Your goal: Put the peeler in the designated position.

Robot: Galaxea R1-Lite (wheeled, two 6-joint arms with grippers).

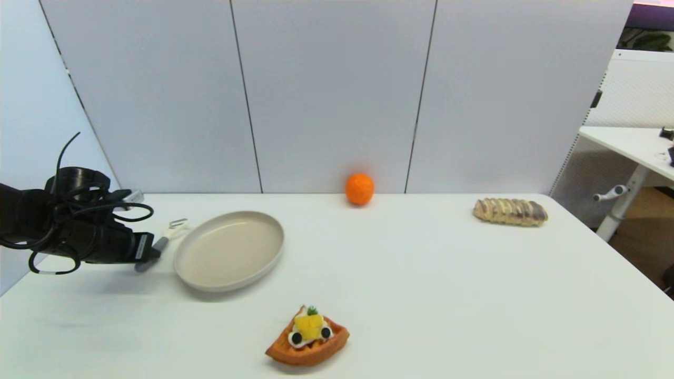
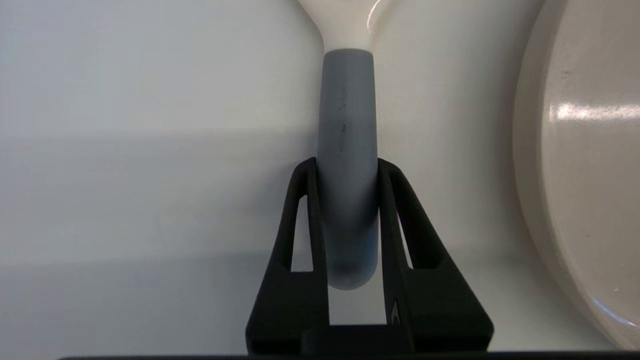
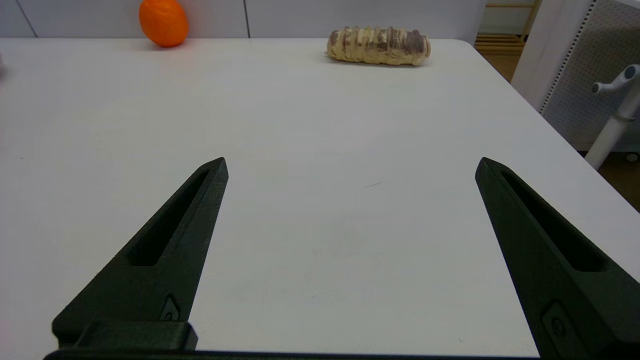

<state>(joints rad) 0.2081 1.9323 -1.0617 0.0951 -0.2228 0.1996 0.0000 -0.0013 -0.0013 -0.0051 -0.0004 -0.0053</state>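
White table [image 1: 421, 273]: left gripper [image 2: 346, 167] clamps peeler [image 2: 346, 150].

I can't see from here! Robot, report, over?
Left claw shut on grey-handled Y-shaped peeler. Right claw open, parked. Round beige plate close beside peeler.

1. The peeler [image 2: 346, 150] has a matt grey handle, faintly scuffed, and a glossy white plastic-looking head.
2. The plate [image 2: 575, 175] is smooth and softly glossy.
3. The counter [image 3: 320, 150] is smooth, matt white.
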